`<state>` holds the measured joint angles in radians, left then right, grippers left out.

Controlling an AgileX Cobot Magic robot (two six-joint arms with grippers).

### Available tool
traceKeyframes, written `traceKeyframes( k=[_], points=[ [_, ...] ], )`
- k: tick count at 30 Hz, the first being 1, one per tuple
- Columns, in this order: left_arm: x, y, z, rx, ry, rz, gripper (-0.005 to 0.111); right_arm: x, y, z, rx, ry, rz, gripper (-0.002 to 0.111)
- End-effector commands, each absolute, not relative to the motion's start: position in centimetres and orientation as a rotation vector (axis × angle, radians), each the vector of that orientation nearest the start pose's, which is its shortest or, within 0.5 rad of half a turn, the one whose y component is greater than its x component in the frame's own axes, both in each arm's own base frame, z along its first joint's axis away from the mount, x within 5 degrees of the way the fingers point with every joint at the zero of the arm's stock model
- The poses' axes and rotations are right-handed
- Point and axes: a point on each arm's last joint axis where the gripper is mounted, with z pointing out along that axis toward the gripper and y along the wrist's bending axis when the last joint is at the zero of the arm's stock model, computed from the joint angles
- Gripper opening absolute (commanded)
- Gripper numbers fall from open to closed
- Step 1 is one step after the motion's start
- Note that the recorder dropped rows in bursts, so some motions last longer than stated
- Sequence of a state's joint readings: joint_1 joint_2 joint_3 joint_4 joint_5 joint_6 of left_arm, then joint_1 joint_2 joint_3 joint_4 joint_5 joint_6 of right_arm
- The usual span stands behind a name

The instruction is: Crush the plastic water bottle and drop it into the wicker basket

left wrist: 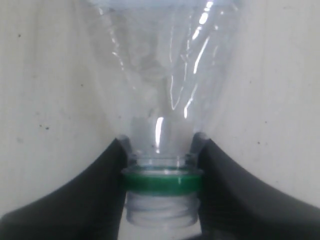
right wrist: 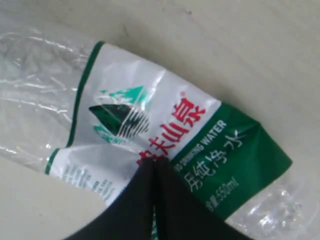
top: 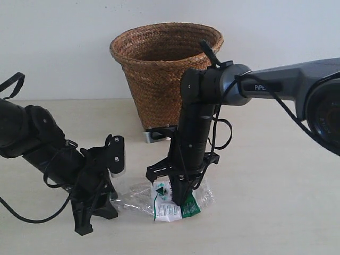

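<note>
The plastic water bottle [top: 197, 192] lies flattened on its side on the table, in front of the wicker basket [top: 164, 69]. In the left wrist view the clear bottle [left wrist: 160, 75] widens away from its neck, where a green ring and bare threads show and no cap. My left gripper [left wrist: 161, 175] is shut on that neck; in the exterior view the left gripper [top: 110, 204] is at the bottle's left end. My right gripper [top: 178, 197] points straight down, its fingers [right wrist: 135, 200] closed together with their tip pressed on the white-and-green label [right wrist: 165, 120].
The basket stands upright at the back of the pale table [top: 276, 202], against a white wall. The small grey and black object [top: 156, 133] seen at the basket's base is the right arm's wrist camera.
</note>
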<state>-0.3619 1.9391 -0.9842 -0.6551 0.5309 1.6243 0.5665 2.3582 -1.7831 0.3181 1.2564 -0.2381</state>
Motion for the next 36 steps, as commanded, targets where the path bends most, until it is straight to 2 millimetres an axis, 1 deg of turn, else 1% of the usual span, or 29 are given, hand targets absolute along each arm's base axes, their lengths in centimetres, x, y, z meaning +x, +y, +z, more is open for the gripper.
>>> traceKeyframes(
  k=[1,3,7,12,14,16,19,23,25,27,28,30,32,33,34,36],
  points=[
    [30.8,-14.5,11.5,1.806,2.09,-0.282,0.004,36.0,25.3,7.9,-1.179,3.17,0.288,0.0],
    [30.8,-14.5,11.5,1.806,2.09,-0.282,0.004,36.1,25.4,10.0,-1.166,3.124,0.311,0.0],
    [30.8,-14.5,11.5,1.806,2.09,-0.282,0.004,36.0,25.6,14.9,-1.144,3.013,0.372,0.0],
    [30.8,-14.5,11.5,1.807,2.09,-0.285,0.004,35.1,25.1,20.7,-1.148,2.87,0.396,0.0],
    [30.8,-14.6,11.5,1.808,2.09,-0.287,0.004,34.7,24.5,22.4,-1.154,2.832,0.374,0.0],
    [30.8,-14.6,11.5,1.808,2.09,-0.287,0.004,34.4,23.6,23.4,-1.149,2.819,0.342,0.0],
    [30.6,-14.6,11.8,1.815,2.085,-0.303,0.004,33.9,21.4,24.4,-1.089,2.838,0.339,0.0],
    [30.4,-14.7,13.4,1.81,2.052,-0.311,0.004,33.3,16.7,25.3,-0.971,2.885,0.312,0.0],
    [30.1,-14.7,14.6,1.793,2.034,-0.327,0.004,32.9,13.7,25.8,-0.888,2.905,0.237,0.0],
    [29.8,-14.8,15.9,1.782,2.015,-0.345,0.004,32.7,10.6,26.2,-0.743,2.894,0.11,0.0],
    [29.7,-14.8,16.4,1.771,2.014,-0.346,0.004,32.7,9.3,26.4,-0.667,2.892,0.058,0.0],
    [29.5,-14.7,17.5,1.709,2.033,-0.344,0.004,32.2,6.6,26.9,-0.545,2.884,-0.05,0.0],
    [29.3,-14.7,18.4,1.671,2.044,-0.352,0.004,31.6,4.8,27.6,-0.482,2.868,-0.078,0.0],
    [29.0,-14.7,18.7,1.679,2.039,-0.366,0.004,31.3,4.2,27.9,-0.456,2.86,-0.084,0.0],
    [28.8,-14.7,19.1,1.689,2.032,-0.376,0.004,30.9,3.8,28.2,-0.441,2.848,-0.086,0.0],
    [28.2,-14.6,19.7,1.77,1.984,-0.392,0.004,30.2,3.4,28.7,-0.439,2.81,-0.09,0.0]
  ],
)
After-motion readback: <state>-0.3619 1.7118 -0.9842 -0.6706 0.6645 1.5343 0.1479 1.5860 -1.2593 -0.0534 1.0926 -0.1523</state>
